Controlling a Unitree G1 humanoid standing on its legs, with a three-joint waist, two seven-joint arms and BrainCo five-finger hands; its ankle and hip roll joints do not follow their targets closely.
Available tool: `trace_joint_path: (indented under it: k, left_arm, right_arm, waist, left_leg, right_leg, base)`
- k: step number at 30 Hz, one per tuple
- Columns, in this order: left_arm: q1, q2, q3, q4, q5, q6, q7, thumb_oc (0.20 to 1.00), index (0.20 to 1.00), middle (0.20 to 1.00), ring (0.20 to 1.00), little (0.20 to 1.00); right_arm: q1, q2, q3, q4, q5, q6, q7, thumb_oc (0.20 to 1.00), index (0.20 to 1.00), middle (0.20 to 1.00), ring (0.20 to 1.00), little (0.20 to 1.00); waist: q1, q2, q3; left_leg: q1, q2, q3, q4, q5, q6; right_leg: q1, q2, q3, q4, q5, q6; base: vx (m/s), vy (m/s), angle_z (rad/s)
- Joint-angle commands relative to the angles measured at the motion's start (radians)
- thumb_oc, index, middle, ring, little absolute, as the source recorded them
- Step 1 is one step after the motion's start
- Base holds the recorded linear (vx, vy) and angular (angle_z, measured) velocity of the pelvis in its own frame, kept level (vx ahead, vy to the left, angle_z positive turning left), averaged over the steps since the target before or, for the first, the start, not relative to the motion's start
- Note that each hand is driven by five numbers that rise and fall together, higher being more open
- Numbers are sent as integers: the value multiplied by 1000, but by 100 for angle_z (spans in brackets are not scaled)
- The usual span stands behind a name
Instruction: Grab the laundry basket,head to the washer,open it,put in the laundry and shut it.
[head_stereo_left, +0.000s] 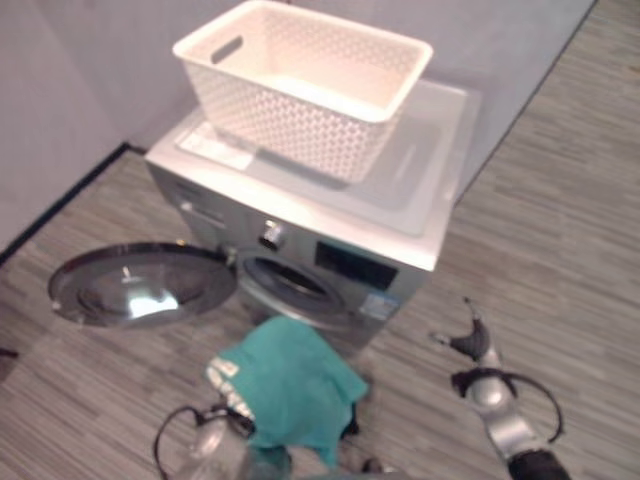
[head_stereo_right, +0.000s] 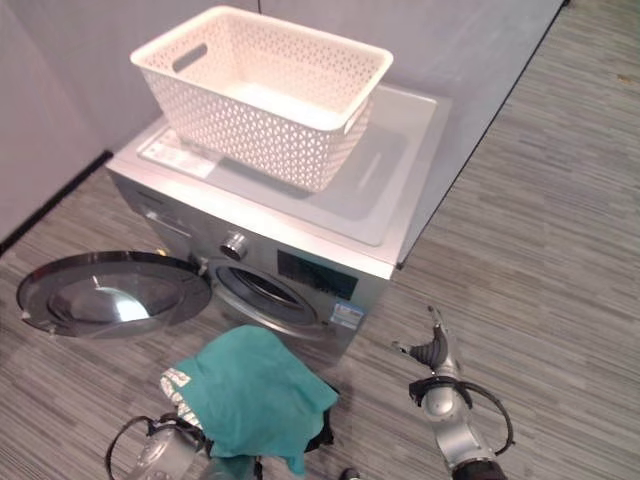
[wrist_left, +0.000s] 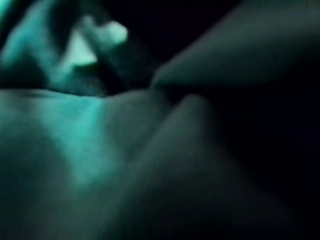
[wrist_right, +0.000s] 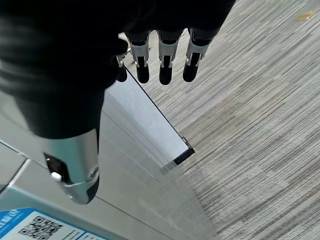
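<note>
Down low, nearest to me, a bundle of teal laundry (head_stereo_left: 295, 390) hangs in front of the washer (head_stereo_left: 340, 215), draped over the left hand; cloth covers that hand in its own wrist view, so I cannot tell how its fingers are set. A patterned piece and something dark peek out from under the teal cloth.

Off to the right, the right hand (wrist_right: 160, 62) hovers above the striped floor (head_stereo_left: 560, 250) near the washer's corner, fingers straight and relaxed, holding nothing.

Just beyond the bundle, the round opening of the drum (head_stereo_left: 290, 285) is exposed, and the door (head_stereo_left: 140, 285) is swung wide to the left.

Farther back, the white laundry basket (head_stereo_left: 300, 85) rests on top of the washer, and as far as I can see it looks emptied.

By my reading, the fetching, the walk and the opening are done. The clothes are out of the basket but not yet inside the drum; pushing them in and shutting the door remain.
</note>
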Motion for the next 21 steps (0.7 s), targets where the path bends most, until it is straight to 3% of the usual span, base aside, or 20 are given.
trace_joint_path:
  k: [1,7,14,21]
  left_arm:
    - [-77,-7,46,-49,-12,-93,6,200,200,200,200,200]
    - [-100,-7,86,-57,-11,-106,21,200,200,200,200,200]
    - [-196,-21,65,-38,-2,-121,53,200,200,200,200,200]
    - [-510,-90,0,68,24,-162,147,200,200,200,200,200]
  right_arm:
    - [-67,-26,-29,-54,26,-39,-21,1000,1000,1000,1000,1000]
    - [-83,-20,-40,-74,37,-36,-32,1000,1000,1000,1000,1000]
    - [-143,13,-14,-55,71,-29,-50,1000,1000,1000,1000,1000]
    - [-257,71,67,-30,146,-24,-86,1000,1000,1000,1000,1000]
  waist:
    - [34,-3,19]
    - [56,-31,62]
    - [63,-59,105]
    - [27,-99,131]
  left_leg:
    - [-25,67,-16,26,-53,-4]
    - [-97,61,-29,54,-49,0]
    - [-169,60,-31,94,-55,1]
    - [-274,61,-26,126,-46,-11]
  right_leg:
    - [-59,-34,-28,91,-67,-10]
    - [-98,-28,-42,85,-55,-12]
    - [-148,-26,-44,91,-49,-17]
    - [-243,-21,-38,102,-36,-29]
  base:
    - [-39,-15,2]
    - [-64,-17,7]
    - [-63,-13,3]
    - [-99,-7,-1]
